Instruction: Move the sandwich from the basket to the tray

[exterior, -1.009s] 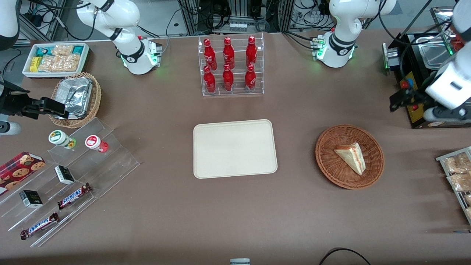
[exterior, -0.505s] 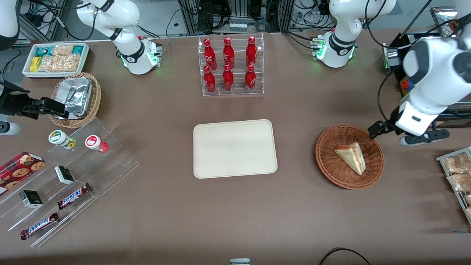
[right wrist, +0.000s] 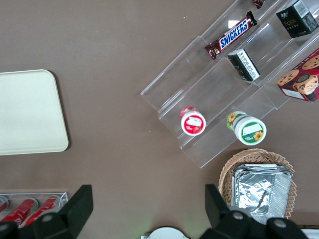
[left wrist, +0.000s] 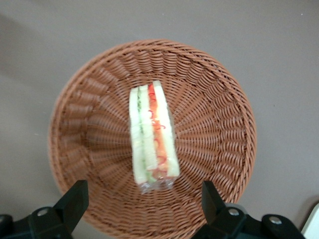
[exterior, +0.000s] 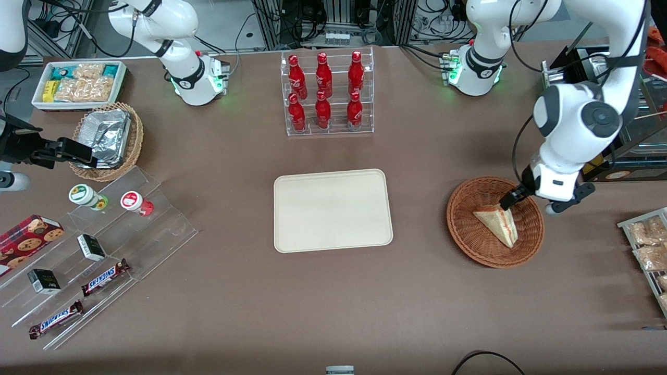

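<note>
The left arm's end effector (exterior: 513,200) hangs over the reddish-brown wicker basket (exterior: 469,237), above the blunt end of the sandwich (exterior: 497,221), with its jaws spread wide and nothing between them. In the wrist view the two black fingertips (left wrist: 74,198) stand apart on either side of the sandwich wedge (left wrist: 152,137), which lies on its side in the middle of the basket (left wrist: 224,124), filling edge up: a pale-green layer beside a red one, between slices of pale bread. The sandwich is still in the basket; the cream tray (exterior: 332,210) sits bare on the bench at about nine o'clock from the basket, well apart from it.

The step in hand, as I judge it, is the descent to grasp. The wedge already runs between the fingers, so the jaws would close across the bread faces, which is the right way to take it. Going straight down and keeping the sandwich centred looks sensible, and I'd aim at the thick end rather than the thin tip. The tips need to stop short of the weave, or they may snag the wicker. The bread looks soft, so a gentle close should hold it without squashing the filling out
</note>
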`<state>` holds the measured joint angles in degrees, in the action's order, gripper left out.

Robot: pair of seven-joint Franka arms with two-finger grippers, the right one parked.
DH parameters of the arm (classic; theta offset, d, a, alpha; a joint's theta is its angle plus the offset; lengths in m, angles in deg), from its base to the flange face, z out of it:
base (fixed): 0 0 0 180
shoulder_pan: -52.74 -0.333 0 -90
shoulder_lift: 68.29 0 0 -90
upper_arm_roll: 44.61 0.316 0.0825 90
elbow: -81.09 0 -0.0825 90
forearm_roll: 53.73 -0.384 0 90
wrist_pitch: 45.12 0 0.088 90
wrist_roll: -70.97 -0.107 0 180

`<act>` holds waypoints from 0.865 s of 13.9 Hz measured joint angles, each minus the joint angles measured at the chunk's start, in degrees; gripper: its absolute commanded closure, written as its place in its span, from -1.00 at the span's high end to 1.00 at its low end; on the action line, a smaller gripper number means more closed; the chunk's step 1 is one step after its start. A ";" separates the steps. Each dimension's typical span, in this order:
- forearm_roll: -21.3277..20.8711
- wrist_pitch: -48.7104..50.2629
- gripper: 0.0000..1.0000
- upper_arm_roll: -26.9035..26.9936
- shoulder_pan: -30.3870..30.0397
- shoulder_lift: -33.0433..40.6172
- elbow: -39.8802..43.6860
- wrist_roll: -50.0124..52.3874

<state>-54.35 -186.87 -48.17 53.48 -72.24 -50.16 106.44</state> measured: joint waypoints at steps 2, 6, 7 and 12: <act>0.00 -4.51 1.00 -0.19 0.08 -2.37 -1.71 1.16; 0.00 -9.27 1.00 -0.18 0.06 -6.62 -2.67 1.35; 0.00 -9.48 0.98 -0.18 0.06 -7.02 -2.67 1.36; 0.00 -11.36 -1.00 -0.17 0.03 -8.29 -2.66 1.42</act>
<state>-54.35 -198.24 -48.34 53.50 -80.54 -52.83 107.86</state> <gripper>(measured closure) 0.260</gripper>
